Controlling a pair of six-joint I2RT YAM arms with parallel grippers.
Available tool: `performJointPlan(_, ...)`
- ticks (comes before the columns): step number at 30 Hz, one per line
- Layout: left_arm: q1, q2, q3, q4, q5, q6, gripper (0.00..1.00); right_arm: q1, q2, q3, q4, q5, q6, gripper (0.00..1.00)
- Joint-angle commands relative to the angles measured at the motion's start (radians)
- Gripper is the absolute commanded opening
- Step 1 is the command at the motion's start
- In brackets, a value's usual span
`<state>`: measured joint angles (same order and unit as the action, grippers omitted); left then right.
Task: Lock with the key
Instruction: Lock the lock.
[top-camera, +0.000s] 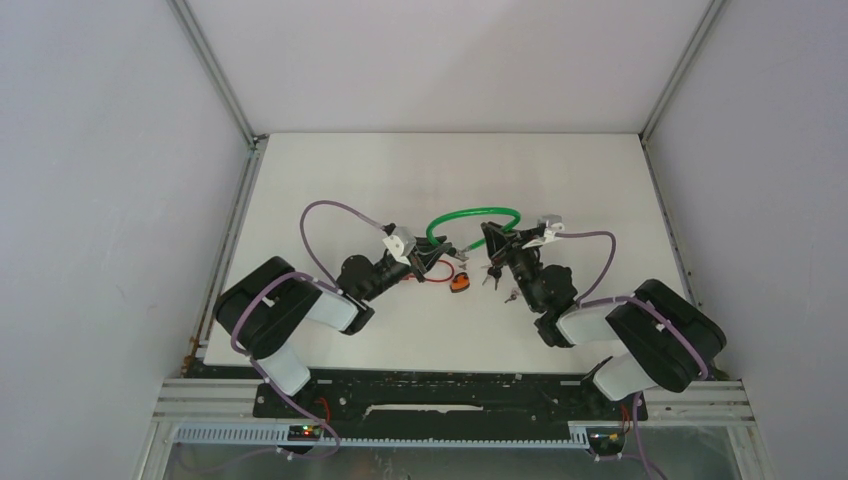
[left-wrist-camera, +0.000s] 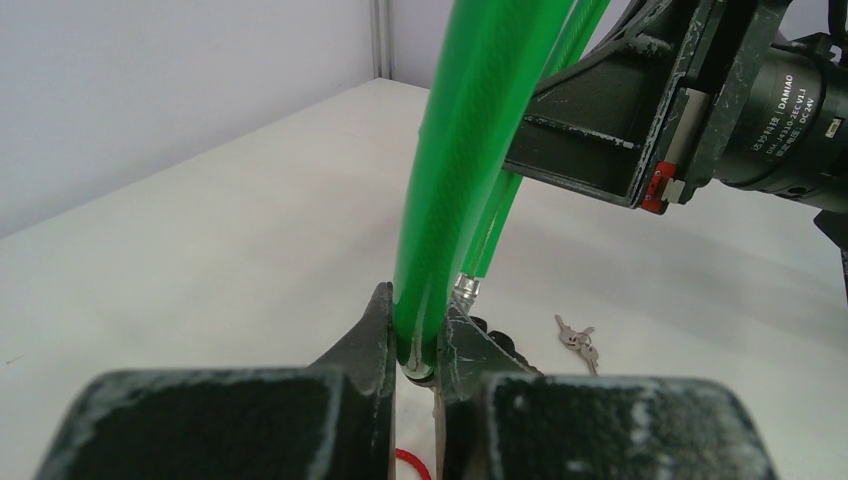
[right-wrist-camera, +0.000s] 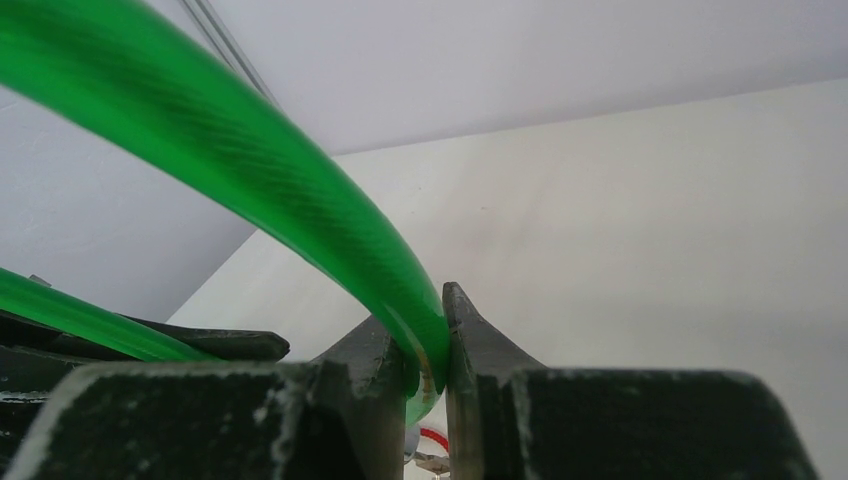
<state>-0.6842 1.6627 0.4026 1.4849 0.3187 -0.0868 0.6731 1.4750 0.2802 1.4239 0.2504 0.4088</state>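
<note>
Clenched on the green cable lock (top-camera: 472, 214), arched over the middle of the surface (top-camera: 330, 180), with left tool (left-wrist-camera: 415, 335) and right tool (right-wrist-camera: 428, 340), one per end. No grasp yet on keys (left-wrist-camera: 577, 338) lying below; locking likely all ahead.

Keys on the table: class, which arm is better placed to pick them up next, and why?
Right, probably. The keys lie just beside the right arm, farther from the left arm. Both jaws are shut on the green cable, so it must release first.

surface: white table (top-camera: 330, 180) | lying on it: keys (top-camera: 511, 295); orange object (top-camera: 460, 283)
</note>
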Motion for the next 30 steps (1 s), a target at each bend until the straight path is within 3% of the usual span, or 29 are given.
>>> performJointPlan(1, -0.008, 0.006, 0.039, 0.031, 0.037, 0.017, 0.00, 0.022, 0.014, 0.024, 0.078, -0.039, -0.011, 0.00)
performJointPlan(12, -0.008, 0.010, 0.032, 0.044, 0.027, 0.014, 0.00, 0.035, 0.042, 0.036, 0.078, -0.027, -0.012, 0.00)
performJointPlan(15, -0.005, 0.017, 0.011, 0.104, -0.010, -0.004, 0.00, 0.046, 0.056, 0.040, 0.078, 0.001, -0.029, 0.00)
performJointPlan(30, -0.002, -0.059, -0.022, 0.107, -0.169, -0.067, 0.00, 0.101, 0.105, 0.065, 0.089, -0.018, -0.125, 0.00)
